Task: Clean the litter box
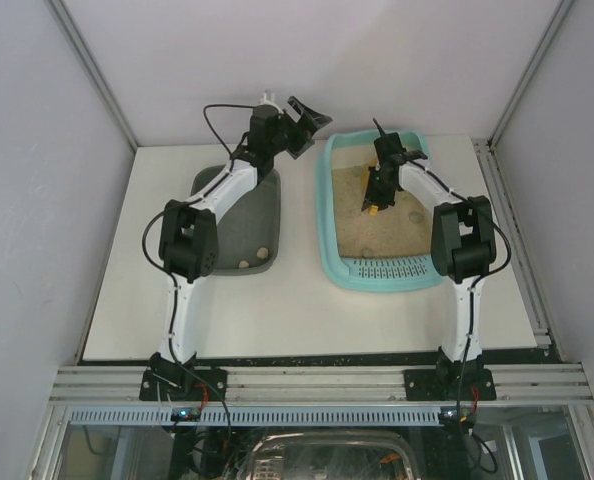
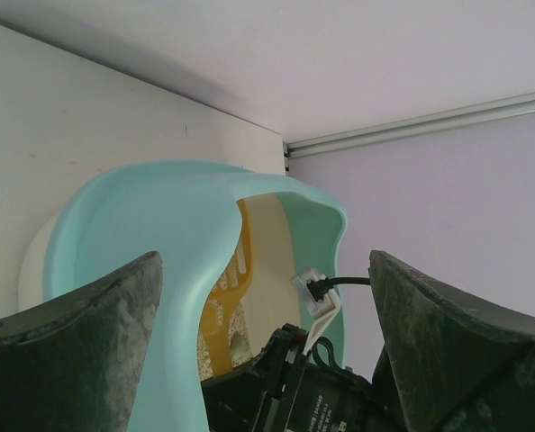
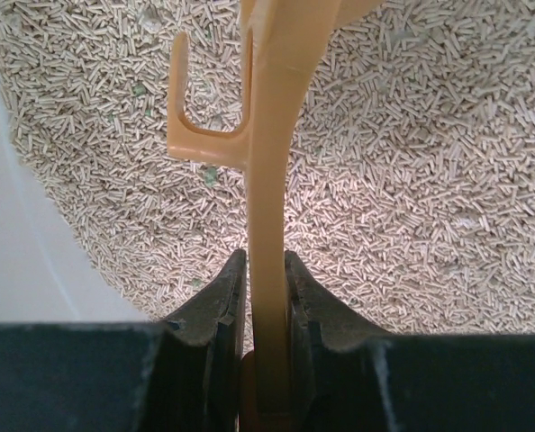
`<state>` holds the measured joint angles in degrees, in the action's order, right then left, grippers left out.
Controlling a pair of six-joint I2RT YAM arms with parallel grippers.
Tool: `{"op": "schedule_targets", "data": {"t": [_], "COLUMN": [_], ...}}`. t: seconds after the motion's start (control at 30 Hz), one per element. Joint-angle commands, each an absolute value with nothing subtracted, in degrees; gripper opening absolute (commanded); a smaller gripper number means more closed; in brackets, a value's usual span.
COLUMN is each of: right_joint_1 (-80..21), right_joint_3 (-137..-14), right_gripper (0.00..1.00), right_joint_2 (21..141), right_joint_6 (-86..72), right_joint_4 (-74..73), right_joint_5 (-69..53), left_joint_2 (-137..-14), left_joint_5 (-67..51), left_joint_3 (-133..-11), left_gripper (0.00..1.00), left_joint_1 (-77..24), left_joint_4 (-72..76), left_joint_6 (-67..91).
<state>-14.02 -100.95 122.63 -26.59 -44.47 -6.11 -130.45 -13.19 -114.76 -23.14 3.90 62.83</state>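
The litter box (image 1: 326,215) runs near-to-far, perforated strip nearest, right rim near the table (image 1: 297,320) edge. Right hand (image 1: 375,195) clenches the scoop (image 3: 269,180); left hand (image 1: 289,120) hangs released.

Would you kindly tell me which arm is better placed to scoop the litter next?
Right. The right gripper is shut on the orange scoop, held over the litter inside the litter box. The left gripper is open and empty, raised outside the box near the grey tub.
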Motion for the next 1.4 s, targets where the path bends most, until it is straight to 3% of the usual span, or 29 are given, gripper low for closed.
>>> {"op": "schedule_targets", "data": {"t": [0.0,0.73,1.37], "right_joint_1": [-14.55,-12.47,-12.94], "right_joint_3": [-103.7,-95.82,-98.78], "right_gripper": [0.0,0.0,0.0], "right_joint_2": [125.35,127.17,128.44], "right_joint_6": [-26.2,-35.89,-30.1], "right_joint_4": [-44.71,-22.79,-23.75], "right_joint_5": [-9.5,-36.5,-48.66], "left_joint_2": [-129.83,-127.0,-126.99], "left_joint_5": [-12.17,-13.67,-15.09], "left_joint_3": [-114.54,-109.34,-108.98], "left_gripper": [1.0,1.0,1.0], "left_joint_1": [-23.4,-20.4,-19.72], "left_joint_4": [4.84,6.15,6.0], "left_joint_6": [61.29,60.3,59.78]}}
